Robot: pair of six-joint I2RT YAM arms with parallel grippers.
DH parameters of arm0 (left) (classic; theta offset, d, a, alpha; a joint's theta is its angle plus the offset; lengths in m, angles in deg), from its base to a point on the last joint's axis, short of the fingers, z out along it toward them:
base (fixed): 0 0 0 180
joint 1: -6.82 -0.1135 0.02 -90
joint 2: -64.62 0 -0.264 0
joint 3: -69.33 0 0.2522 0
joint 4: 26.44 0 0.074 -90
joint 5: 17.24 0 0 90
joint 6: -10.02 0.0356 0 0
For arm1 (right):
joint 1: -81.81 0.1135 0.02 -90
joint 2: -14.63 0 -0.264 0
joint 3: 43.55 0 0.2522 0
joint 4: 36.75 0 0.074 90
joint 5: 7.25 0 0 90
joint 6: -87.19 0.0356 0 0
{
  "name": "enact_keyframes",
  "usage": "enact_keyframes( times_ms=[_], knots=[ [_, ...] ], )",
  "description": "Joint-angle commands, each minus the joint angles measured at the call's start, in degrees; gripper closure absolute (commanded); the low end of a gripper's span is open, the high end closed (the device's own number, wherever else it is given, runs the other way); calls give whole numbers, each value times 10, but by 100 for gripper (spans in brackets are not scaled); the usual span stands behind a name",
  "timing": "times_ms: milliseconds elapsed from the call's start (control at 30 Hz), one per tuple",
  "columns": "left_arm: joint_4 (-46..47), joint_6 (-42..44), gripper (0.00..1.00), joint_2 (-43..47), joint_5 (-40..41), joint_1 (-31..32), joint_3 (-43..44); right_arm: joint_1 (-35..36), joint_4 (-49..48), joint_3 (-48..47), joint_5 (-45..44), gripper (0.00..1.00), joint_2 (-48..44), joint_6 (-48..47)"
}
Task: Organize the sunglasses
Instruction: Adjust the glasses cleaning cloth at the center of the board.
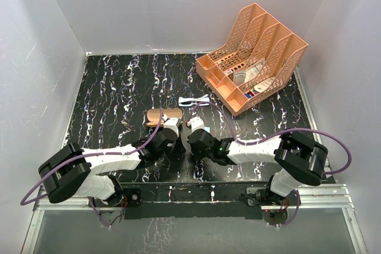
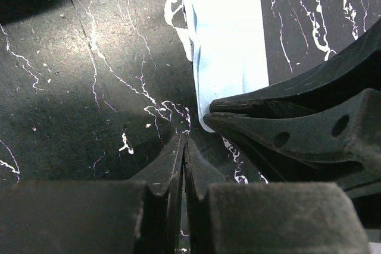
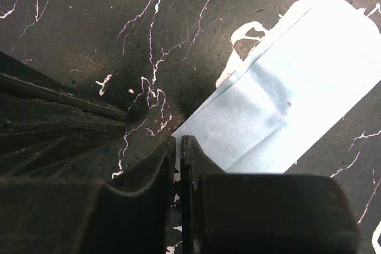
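Jaws both together, beside blue cloth (image 3: 286,105).

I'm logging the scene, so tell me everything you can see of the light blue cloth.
The cloth is pale blue, thin and soft-looking, folded into a strip with layered edges and a faint crease. It lies flat on the black marbled table. The right gripper, jaws close together, has its fingertips at one corner; whether it pinches is unclear. The shut left gripper sits beside that corner, apart from it.
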Motion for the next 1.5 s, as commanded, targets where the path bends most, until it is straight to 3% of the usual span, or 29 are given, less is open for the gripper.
enact_keyframes(
  times_ms=[0, 267, 1467],
  knots=[
    [-5, -5, 100, 21, 4, 3, -4, 7, 27, -2, 1, 93, 22, 3],
    [-5, -5, 100, 22, 5, 2, -5, 11, 27, 0, 2, 100, 33, 4],
    [2, -8, 100, 20, 3, 3, -10, 34, 41, -6, 2, 100, -31, 26]
  ],
)
